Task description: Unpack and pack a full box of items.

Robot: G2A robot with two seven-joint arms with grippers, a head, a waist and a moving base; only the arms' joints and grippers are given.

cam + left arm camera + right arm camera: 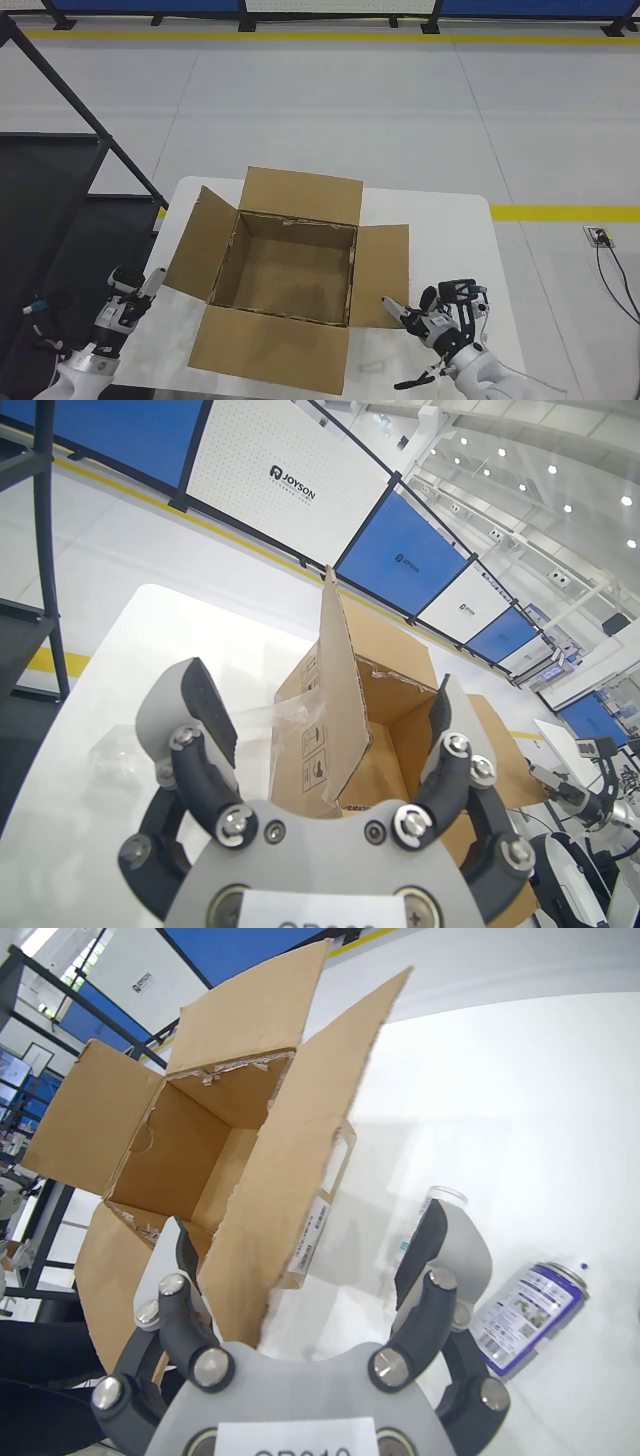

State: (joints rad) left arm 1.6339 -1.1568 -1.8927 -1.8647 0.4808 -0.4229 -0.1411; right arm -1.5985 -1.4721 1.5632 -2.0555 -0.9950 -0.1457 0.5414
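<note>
An open cardboard box (pixel 290 275) stands in the middle of the white table (pixel 450 240), all flaps folded out and its inside bare. My left gripper (pixel 140 280) sits open near the table's left front corner, facing the box's left flap (pixel 340 680). In its own view the left gripper (pixel 320 705) holds nothing. My right gripper (pixel 400 342) is open at the front right, close to the right flap (pixel 310 1138). Seen from the wrist, the right gripper (pixel 305 1240) has that flap's edge in line between its fingers.
A purple-and-white spray can (pixel 530 1318) lies on the table beside the right gripper. A clear bottle (pixel 442 1198) stands just behind one right finger. Loose clear tape (pixel 280 715) hangs off the box's left side. A dark metal rack (pixel 60 200) stands left of the table.
</note>
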